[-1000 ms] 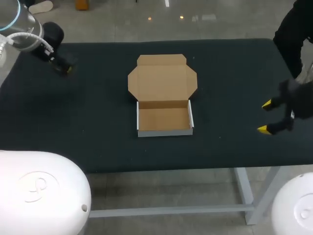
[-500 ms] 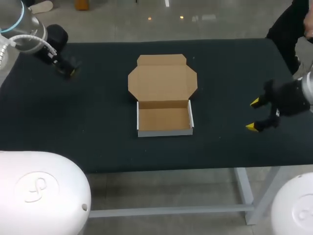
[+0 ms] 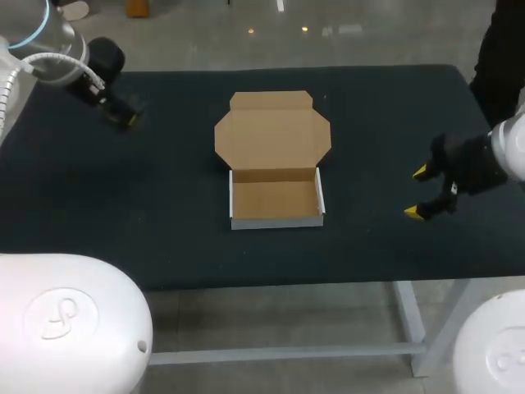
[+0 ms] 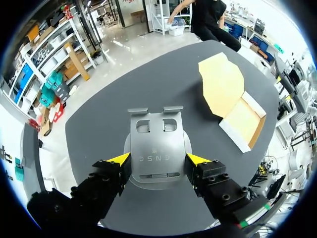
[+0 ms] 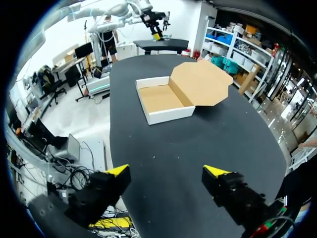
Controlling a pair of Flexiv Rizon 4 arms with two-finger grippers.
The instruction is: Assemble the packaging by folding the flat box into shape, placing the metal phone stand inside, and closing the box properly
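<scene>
Left gripper (image 4: pixel 159 158) clamped on metal phone stand (image 4: pixel 157 134) – right gripper (image 5: pixel 167 170) spread wide, empty; box (image 3: pixel 276 220) folded, lid open.

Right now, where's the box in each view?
Head: box mid-table, brown lid lying open toward the far edge.
Left wrist: box ahead of the left end effector and off to one side, past the stand it grips.
Right wrist: box straight ahead of the open right end effector.
Shared landmark: the black table; the flat-open lid shows in all three.
</scene>
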